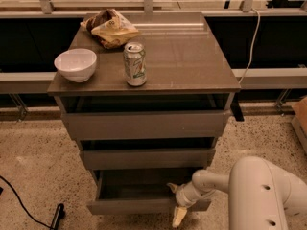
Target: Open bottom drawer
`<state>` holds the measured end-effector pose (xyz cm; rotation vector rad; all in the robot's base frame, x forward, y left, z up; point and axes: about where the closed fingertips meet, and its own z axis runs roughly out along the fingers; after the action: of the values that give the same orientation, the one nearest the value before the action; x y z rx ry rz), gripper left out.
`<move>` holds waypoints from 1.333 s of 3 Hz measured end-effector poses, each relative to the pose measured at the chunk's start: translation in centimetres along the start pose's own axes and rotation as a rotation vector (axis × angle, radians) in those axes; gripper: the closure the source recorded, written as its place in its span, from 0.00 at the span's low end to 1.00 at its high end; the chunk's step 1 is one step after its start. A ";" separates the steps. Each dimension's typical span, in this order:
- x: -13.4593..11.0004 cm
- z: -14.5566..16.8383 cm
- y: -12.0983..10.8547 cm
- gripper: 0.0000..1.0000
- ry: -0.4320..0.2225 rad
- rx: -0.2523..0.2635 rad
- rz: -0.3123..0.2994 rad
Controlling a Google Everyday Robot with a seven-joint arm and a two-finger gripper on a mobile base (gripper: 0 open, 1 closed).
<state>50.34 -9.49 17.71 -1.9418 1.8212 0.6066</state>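
Note:
The bottom drawer (129,206) is the lowest, slimmest of three grey-brown fronts of the cabinet and stands pulled out, showing its shallow grey tray (139,184). My gripper (175,202) is at the right part of that drawer's front edge, one finger (171,187) above the front inside the tray and the other (179,216) below and in front of it. The white arm reaches in from the lower right.
On the cabinet top (192,56) stand a white bowl (75,64), a soda can (135,63) and a crumpled chip bag (111,28). The top drawer (144,123) and middle drawer (146,158) are slightly open. A black cable (19,202) lies on the floor at left.

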 end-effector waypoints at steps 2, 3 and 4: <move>0.5 0.3 2.4 0.39 0.010 -0.040 0.040; 0.0 0.2 3.7 0.64 -0.002 -0.074 0.040; -0.8 -0.7 4.9 0.75 -0.006 -0.085 0.030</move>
<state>45.45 -9.56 18.77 -1.9681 1.8524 0.7093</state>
